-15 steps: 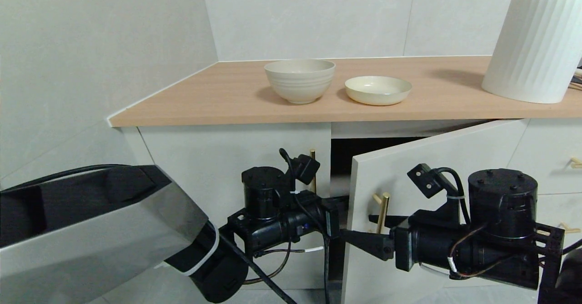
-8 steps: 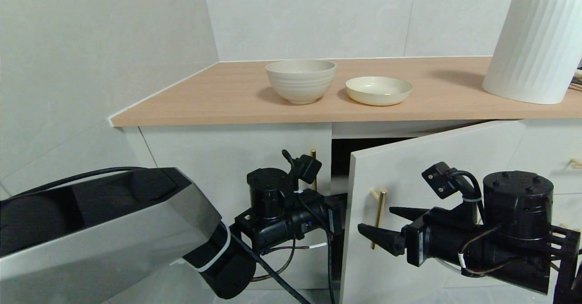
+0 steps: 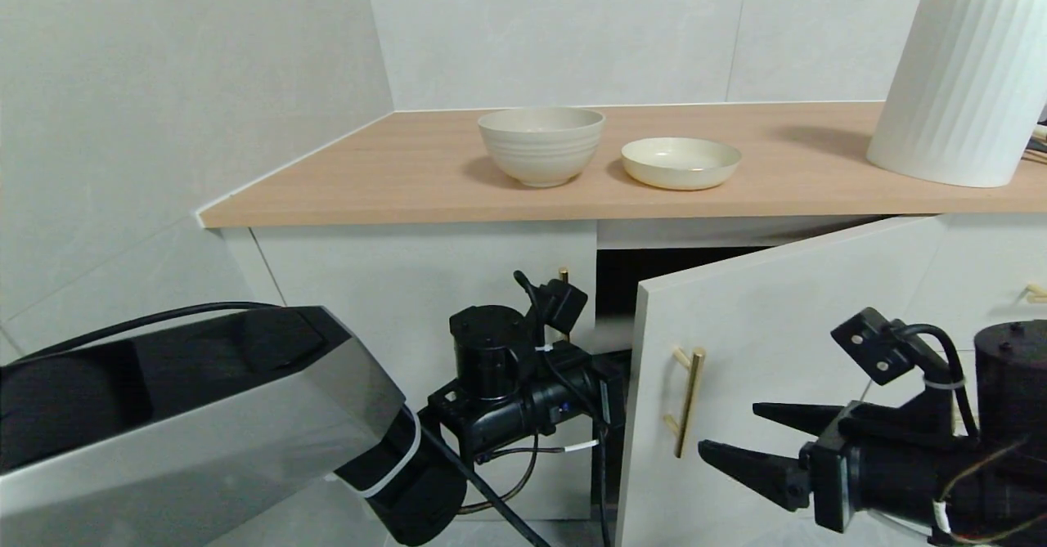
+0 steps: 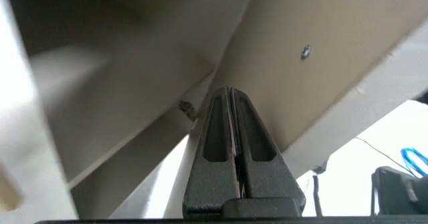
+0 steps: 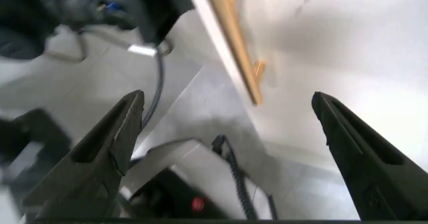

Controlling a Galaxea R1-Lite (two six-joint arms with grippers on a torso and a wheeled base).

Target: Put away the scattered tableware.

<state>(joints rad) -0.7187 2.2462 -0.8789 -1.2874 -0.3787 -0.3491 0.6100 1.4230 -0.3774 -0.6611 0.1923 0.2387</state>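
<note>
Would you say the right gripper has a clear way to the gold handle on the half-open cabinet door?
Probably yes. The right gripper is open and close beside the gold handle on the cabinet door, and nothing stands between them.

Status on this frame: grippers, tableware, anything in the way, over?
Left gripper shut, in the gap at the door's edge. Right gripper open, clear of the handle. Bowl and dish on the counter. Door only partly open.
</note>
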